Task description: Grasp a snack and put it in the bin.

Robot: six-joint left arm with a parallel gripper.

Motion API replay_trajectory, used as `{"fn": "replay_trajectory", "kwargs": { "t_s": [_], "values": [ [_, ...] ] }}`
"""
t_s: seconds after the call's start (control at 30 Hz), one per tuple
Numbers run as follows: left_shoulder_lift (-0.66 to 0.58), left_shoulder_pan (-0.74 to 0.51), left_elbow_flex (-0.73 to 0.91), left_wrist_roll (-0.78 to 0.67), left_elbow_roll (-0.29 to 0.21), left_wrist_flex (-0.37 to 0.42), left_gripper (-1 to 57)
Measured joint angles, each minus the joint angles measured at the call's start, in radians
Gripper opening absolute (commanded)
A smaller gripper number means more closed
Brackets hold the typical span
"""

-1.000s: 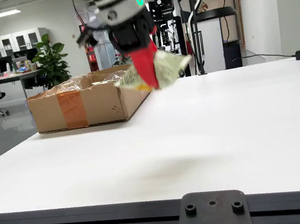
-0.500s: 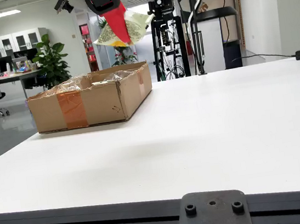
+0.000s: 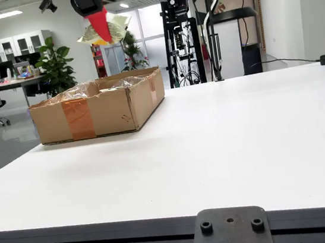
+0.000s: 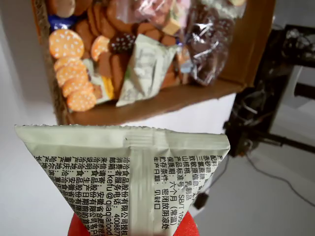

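Snack packet [image 3: 103, 32] pinched in red-fingered gripper [image 3: 100, 23], jaws closed on it, held high over cardboard box [image 3: 98, 109], above its back part. Pkt pale green, crimped edge, black printed text on back seam. Box w/ cookies [image 4: 66, 44] + wrapped snacks inside, on white table [image 3: 225, 143].

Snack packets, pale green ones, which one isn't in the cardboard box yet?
The pale green printed snack packet clamped in the red-fingered gripper, above the cardboard box. Its twin, the unheld pale green packet, lies among the biscuits.
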Motion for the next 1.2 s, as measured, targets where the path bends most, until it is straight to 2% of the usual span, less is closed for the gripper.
{"fn": "replay_trajectory", "kwargs": {
  "t_s": [0.27, 0.57, 0.9, 1.2],
  "values": [
    [0.018, 0.099, -0.056, 0.046, 0.001, 0.011, 9.7],
    [0.039, 0.151, -0.103, 0.073, 0.0, 0.028, 9.3],
    [0.055, 0.178, -0.117, 0.077, -0.001, -0.013, 9.5],
    [0.133, 0.197, -0.144, 0.075, -0.012, -0.029, 9.9]
  ]
}}
